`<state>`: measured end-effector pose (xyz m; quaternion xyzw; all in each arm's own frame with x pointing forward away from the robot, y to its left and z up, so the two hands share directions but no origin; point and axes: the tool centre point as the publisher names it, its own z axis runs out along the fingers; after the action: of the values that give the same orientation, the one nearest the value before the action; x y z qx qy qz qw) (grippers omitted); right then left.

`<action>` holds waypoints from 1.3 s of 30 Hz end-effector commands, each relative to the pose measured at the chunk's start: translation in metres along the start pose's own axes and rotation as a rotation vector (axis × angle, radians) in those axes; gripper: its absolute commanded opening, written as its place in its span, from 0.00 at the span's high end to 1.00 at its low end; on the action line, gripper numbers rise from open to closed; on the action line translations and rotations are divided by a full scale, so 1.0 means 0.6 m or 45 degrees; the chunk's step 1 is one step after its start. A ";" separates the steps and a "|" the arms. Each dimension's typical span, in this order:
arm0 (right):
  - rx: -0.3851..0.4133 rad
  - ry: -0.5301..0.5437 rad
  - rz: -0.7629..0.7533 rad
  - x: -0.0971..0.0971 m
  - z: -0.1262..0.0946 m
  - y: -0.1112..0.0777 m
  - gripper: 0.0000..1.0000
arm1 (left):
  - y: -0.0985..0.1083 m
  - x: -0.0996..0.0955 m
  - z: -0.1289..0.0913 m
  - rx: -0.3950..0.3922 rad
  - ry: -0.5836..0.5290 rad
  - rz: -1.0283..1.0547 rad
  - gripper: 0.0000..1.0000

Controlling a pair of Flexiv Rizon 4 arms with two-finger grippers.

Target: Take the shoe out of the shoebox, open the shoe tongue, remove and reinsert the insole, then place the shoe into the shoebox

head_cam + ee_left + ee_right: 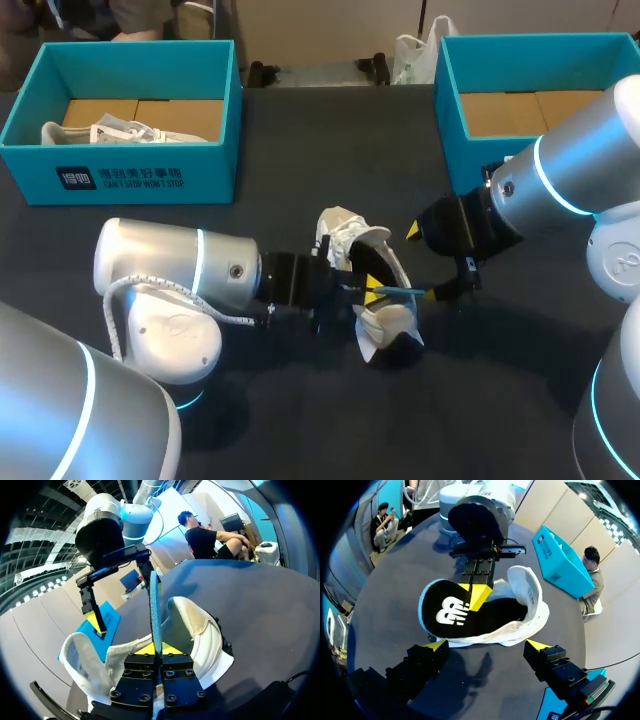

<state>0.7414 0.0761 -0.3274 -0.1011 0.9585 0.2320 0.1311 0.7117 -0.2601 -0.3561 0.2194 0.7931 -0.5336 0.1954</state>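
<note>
A white shoe lies on the dark table at the middle, its opening turned towards my right arm. My left gripper is shut on the rim of a black insole with a blue edge. One end of the insole sticks out of the shoe and the other lies in its opening. In the left wrist view the insole shows edge-on, rising from the closed yellow tips of the left gripper. My right gripper stands open just right of the shoe, fingers wide, touching nothing.
A teal shoebox at the back left holds another white shoe. A second teal shoebox stands at the back right, partly behind my right arm. A white bag lies beyond the table's far edge.
</note>
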 end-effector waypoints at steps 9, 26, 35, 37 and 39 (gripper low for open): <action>0.002 -0.002 0.000 0.000 0.002 0.001 0.00 | -0.054 -0.005 -0.008 0.103 -0.013 0.038 0.81; 0.002 -0.002 0.000 0.000 0.002 0.001 0.00 | -0.002 0.011 0.010 0.085 0.005 0.062 1.00; 0.002 -0.002 0.000 0.000 0.002 0.001 0.00 | -0.005 0.006 -0.005 0.092 -0.029 0.066 0.88; 0.002 -0.002 0.000 0.000 0.002 0.001 0.00 | -0.018 0.005 -0.007 0.118 -0.032 0.077 0.82; 0.002 -0.002 0.000 0.000 0.002 0.001 0.00 | -0.030 0.004 -0.008 0.134 -0.034 0.077 0.81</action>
<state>0.7414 0.0762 -0.3275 -0.1011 0.9585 0.2320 0.1312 0.7029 -0.2653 -0.3451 0.2466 0.7572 -0.5685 0.2067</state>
